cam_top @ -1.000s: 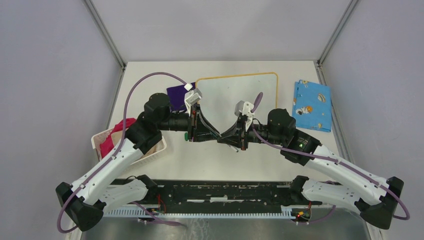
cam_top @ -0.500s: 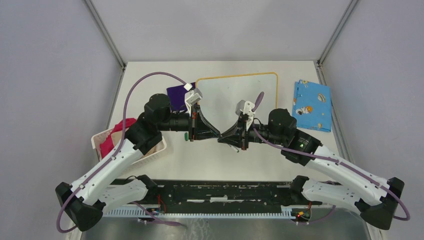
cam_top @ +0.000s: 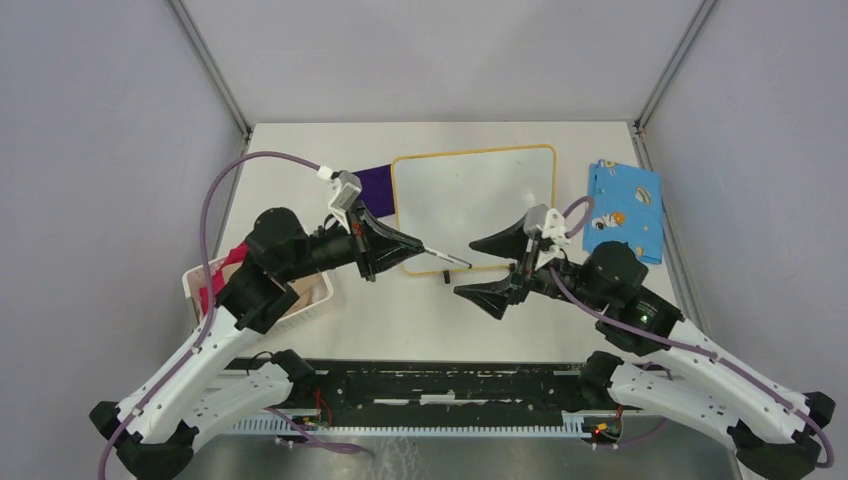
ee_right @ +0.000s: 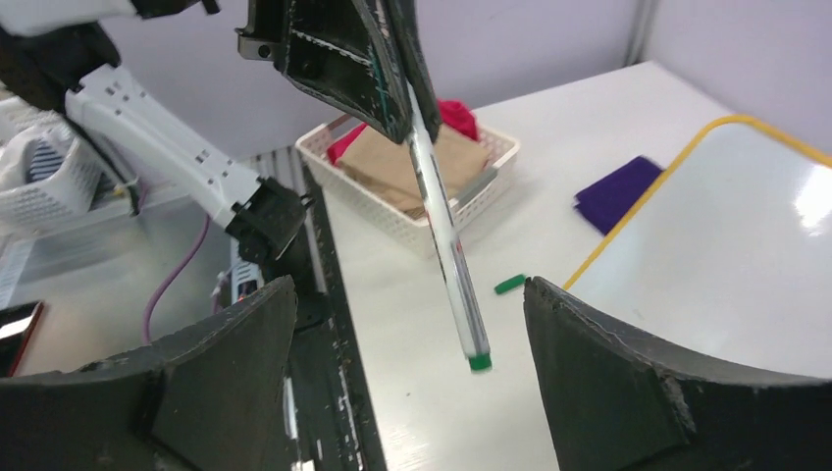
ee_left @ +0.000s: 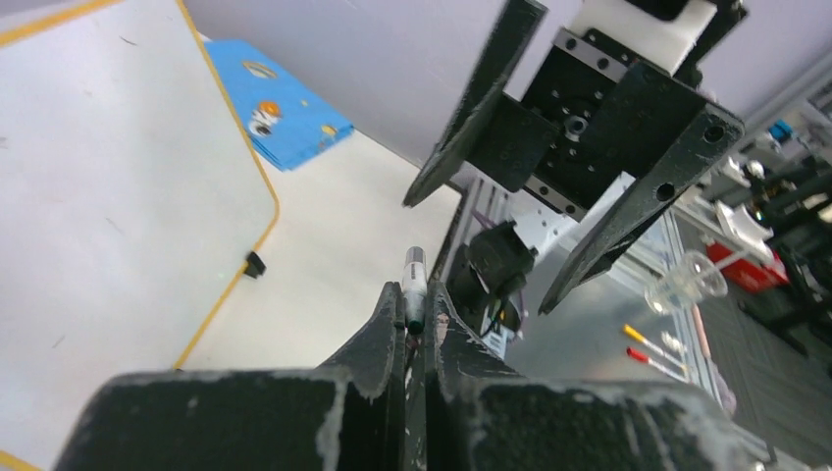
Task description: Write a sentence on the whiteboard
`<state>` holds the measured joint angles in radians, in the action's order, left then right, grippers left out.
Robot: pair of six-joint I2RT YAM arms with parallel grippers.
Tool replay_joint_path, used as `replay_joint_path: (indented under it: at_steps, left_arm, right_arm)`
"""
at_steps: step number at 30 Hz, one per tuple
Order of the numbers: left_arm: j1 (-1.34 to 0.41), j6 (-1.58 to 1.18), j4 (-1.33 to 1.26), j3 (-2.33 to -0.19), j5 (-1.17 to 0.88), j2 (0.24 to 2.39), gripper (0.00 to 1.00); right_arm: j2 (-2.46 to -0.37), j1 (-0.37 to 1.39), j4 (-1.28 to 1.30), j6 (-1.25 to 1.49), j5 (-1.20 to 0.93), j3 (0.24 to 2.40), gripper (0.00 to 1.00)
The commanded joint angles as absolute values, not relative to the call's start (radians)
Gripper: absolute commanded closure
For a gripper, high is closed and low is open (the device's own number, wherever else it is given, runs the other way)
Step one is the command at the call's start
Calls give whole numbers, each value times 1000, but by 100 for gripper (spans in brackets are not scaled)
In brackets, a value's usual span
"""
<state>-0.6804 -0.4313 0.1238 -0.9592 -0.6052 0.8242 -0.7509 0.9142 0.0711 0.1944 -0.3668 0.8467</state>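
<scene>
A flat folded blue cloth printed with small cartoon figures (cam_top: 623,210) lies at the far right of the white tabletop (cam_top: 400,325), and a small dark purple cloth (cam_top: 378,184) lies well apart from it, toward the far left. At the left edge, nearer, stands a white slotted plastic basket (cam_top: 326,287) holding a crumpled red cloth (cam_top: 212,287) with a folded tan piece (cam_top: 302,296) beside it. A tiny green cap (ee_right: 509,285) lies on the tabletop to the right of the basket, apart from it
</scene>
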Motion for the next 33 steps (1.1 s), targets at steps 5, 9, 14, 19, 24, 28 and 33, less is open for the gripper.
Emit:
replay_joint_path:
  at_steps: [5, 9, 14, 19, 24, 28, 33]
  left_arm:
    - [-680, -620, -82, -939, -316, 695, 98]
    - [-680, -700, -147, -948, -275, 677, 98]
    - [-680, -723, -161, -996, -238, 676, 98]
    - [-680, -721, -161, -1015, -222, 667, 98]
    - [-680, -748, -178, -1010, -220, 663, 98]
    - [-680, -794, -222, -982, -218, 652, 98]
    - [-680, -837, -255, -966, -219, 633, 98]
  right_arm:
    - [-548, 914, -172, 242, -37, 698, 10]
    - [-596, 914, -138, 247, -43, 755, 10]
    - [-685, 914, -118, 260, -24, 777, 10]
    - [-785, 914, -21, 302, 75, 827, 9]
    - [-803, 915, -67, 361, 74, 821, 2]
    - [-772, 914, -180, 376, 23, 815, 2]
    - [-758, 915, -257, 405, -81, 834, 2]
